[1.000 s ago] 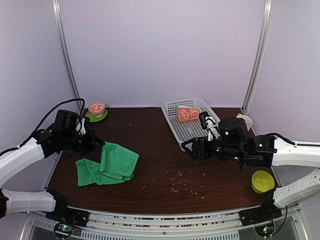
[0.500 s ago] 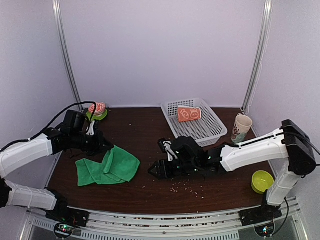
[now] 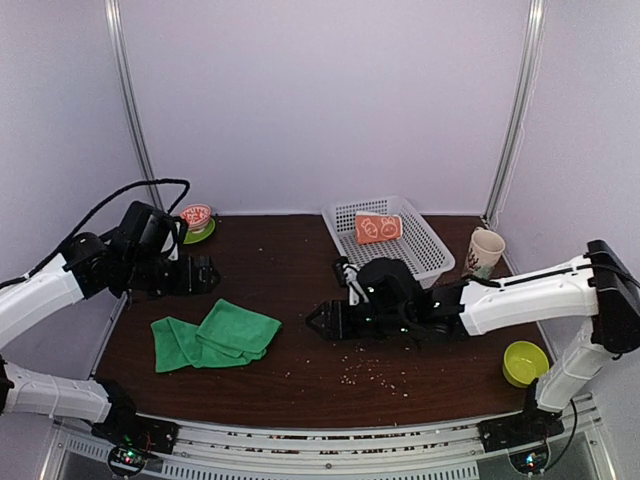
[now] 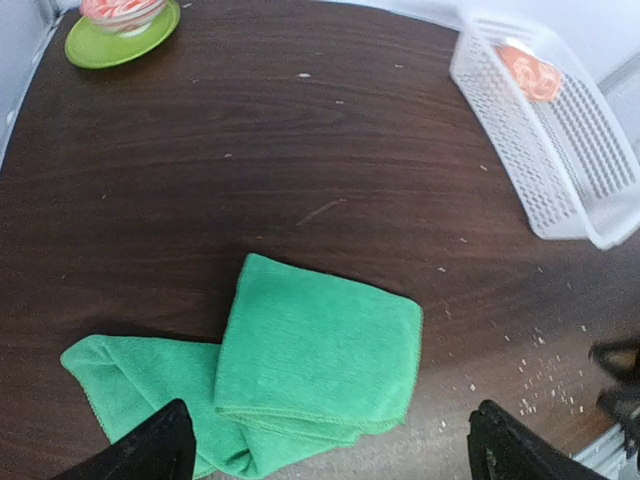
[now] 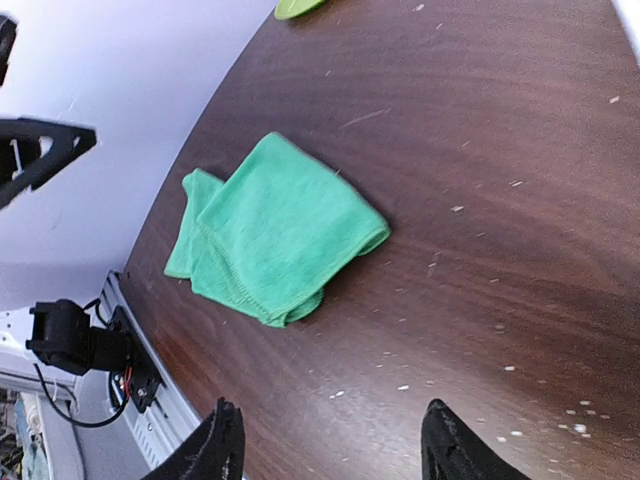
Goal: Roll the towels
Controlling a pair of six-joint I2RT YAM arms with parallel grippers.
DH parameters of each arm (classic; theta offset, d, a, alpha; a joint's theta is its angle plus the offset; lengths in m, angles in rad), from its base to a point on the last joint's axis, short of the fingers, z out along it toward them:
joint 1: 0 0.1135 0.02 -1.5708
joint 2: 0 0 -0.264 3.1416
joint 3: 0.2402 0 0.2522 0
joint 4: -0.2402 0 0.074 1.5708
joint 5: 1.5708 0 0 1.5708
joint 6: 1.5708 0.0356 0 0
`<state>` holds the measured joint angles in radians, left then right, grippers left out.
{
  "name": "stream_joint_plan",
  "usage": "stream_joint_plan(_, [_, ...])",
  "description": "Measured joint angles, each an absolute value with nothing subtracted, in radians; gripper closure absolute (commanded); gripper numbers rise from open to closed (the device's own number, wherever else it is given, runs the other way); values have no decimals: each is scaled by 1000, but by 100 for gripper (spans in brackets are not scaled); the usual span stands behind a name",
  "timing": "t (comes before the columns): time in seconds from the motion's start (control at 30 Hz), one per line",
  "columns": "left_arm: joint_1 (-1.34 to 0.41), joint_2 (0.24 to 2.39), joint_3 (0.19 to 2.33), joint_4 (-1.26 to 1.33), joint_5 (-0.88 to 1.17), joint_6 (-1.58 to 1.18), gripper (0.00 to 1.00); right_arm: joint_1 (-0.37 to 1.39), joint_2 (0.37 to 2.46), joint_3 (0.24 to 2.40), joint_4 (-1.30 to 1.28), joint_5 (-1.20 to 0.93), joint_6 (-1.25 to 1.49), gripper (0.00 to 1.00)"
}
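From the overhead camera, the green towel [image 3: 215,338] lies flat and loosely folded on the left half of the table [image 3: 290,265]. A folded square sits on top of a longer layer, so its long axis runs left to right across my view. The orange towel [image 3: 376,228] sits as a compact bundle in the white basket [image 3: 340,214] at the back, well apart from both arms. The left gripper [image 3: 203,274] hangs just behind the green towel's far edge. The right gripper [image 3: 318,320] points at the towel's right end from the side, with bare wood between them. I'd call the two about equally near, with the left one more nearly over the cloth.

On the left wrist camera, my two fingertips [image 4: 150,450] show only at the bottom corners, spread wide with nothing between them. The green towel sits centred in that gap, its folded square toward the basket and its tail trailing the other way.

On the right wrist camera, the fingertips [image 5: 215,445] are likewise wide apart and empty. The green towel lies well ahead of them and off to the left, with one folded corner pointing back toward me. As I read it, the coming roll depends on that left-right axis. The right arm faces a short end and the left arm faces a long side, so whichever arm starts should take an end edge and turn it along the length.
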<state>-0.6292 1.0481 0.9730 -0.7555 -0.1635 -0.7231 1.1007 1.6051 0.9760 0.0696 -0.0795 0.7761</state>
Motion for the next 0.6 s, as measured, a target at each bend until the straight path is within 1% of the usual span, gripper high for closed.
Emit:
stream_joint_plan(0.03, [-689, 1039, 988, -769, -188, -709, 12, 1086, 1546, 940, 56, -54, 769, 39])
stream_joint_plan(0.07, [-746, 1043, 1003, -777, -209, -693, 17, 1074, 1495, 912, 45, -34, 764, 39])
stream_joint_plan(0.13, [-846, 1087, 1028, -788, -236, -669, 23, 1048, 1390, 861, 24, 12, 754, 38])
stream_joint_plan(0.23, [-955, 1241, 1061, -794, -266, -632, 28, 1019, 1262, 799, -12, 68, 731, 38])
stream_joint_plan(0.3, [-996, 1369, 1086, -805, -274, -606, 30, 1004, 1200, 767, -36, 93, 719, 38])
stream_joint_plan(0.43, [-1057, 1597, 1172, -867, -302, -554, 29, 986, 1150, 728, -71, 117, 704, 38])
stream_joint_plan(0.6, [-1072, 1714, 1271, -930, -338, -501, 32, 981, 1145, 700, -88, 122, 702, 38])
